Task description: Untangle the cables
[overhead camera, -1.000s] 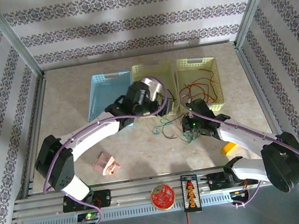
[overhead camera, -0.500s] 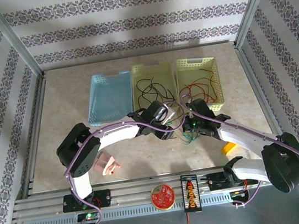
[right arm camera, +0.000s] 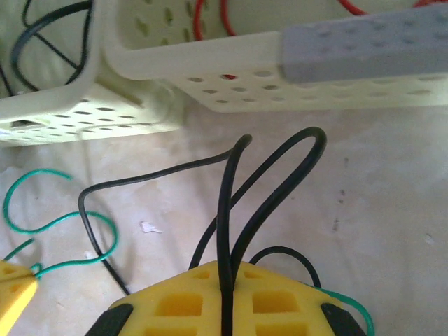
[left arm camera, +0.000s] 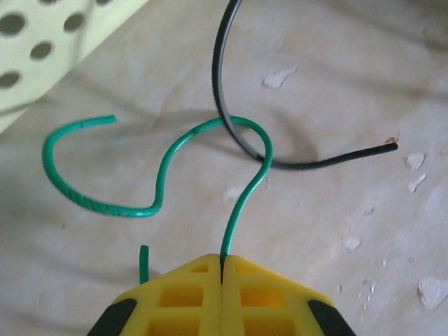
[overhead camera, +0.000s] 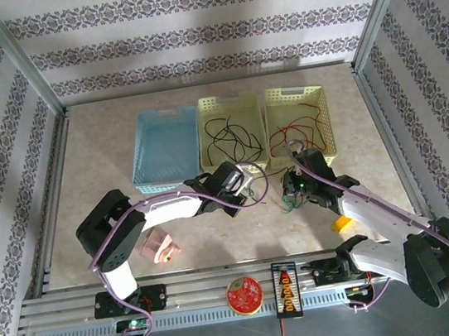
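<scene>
Green cable [left arm camera: 164, 164] is clamped between the closed yellow jaws of the left gripper [left arm camera: 222, 269]. It curls in an S shape over the table [left arm camera: 336, 210], and a black cable [left arm camera: 222, 105] passes through its upper bend. The right gripper [right arm camera: 225, 280] is clenched on a black loop [right arm camera: 225, 210] that rises from its jaws. Both grippers are low and near each other, just in front of the middle basket [overhead camera: 227, 98] and right basket [overhead camera: 293, 90]. More black cables [overhead camera: 229, 138] lie in the middle basket, and red cables [overhead camera: 299, 132] lie in the right one.
</scene>
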You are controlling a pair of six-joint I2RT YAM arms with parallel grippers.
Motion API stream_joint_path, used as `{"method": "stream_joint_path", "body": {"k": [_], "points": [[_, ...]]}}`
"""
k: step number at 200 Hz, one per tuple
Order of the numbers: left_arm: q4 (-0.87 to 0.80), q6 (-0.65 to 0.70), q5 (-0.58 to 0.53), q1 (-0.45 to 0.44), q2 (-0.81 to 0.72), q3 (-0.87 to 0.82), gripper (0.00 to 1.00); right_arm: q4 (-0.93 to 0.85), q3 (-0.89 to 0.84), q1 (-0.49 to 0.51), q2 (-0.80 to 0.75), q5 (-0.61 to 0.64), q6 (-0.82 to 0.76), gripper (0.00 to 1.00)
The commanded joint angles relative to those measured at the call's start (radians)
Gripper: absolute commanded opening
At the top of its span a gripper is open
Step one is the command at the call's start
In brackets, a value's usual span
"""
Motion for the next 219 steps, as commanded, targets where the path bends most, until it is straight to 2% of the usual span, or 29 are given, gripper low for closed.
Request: {"method": "stream_joint_path", "body": {"k": [1,56,78,106,148,164,181,219], "points": [[-0.052,-0.032,-0.031,0.0,-0.034,-0.063,0.0,-0.013,-0.02,-0.024,-0.019,0.021,0.037,0.08],[-0.105,0.003,-0.036,0.012,-0.103,-0.136,0.0,-0.02,-0.043,-0.076,-0.068,0.053,0.08,0.09],[-0.118,0.008,-0.052,0.034,-0.131,-0.158,0.0,-0.047,-0.058,-0.11,-0.108,0.104,0.114,0.09],[-0.101,0.01,-0.039,0.055,-0.164,-0.169,0.0,-0.045,-0.087,-0.158,-0.145,0.087,0.132,0.1],[-0.06,0.013,0.035,0.055,-0.158,-0.13,0.0,-0.042,-0.091,-0.161,-0.135,0.036,0.106,0.1],[-0.039,0.021,0.054,0.055,-0.159,-0.123,0.09,-0.042,-0.085,-0.158,-0.123,0.009,0.083,0.1],[-0.019,0.022,0.064,0.055,-0.161,-0.122,0.1,-0.052,-0.073,-0.153,-0.118,-0.007,0.056,0.11],[-0.012,0.02,0.08,0.055,-0.13,-0.113,0.09,-0.133,-0.047,-0.152,-0.2,0.16,0.057,0.11]]}}
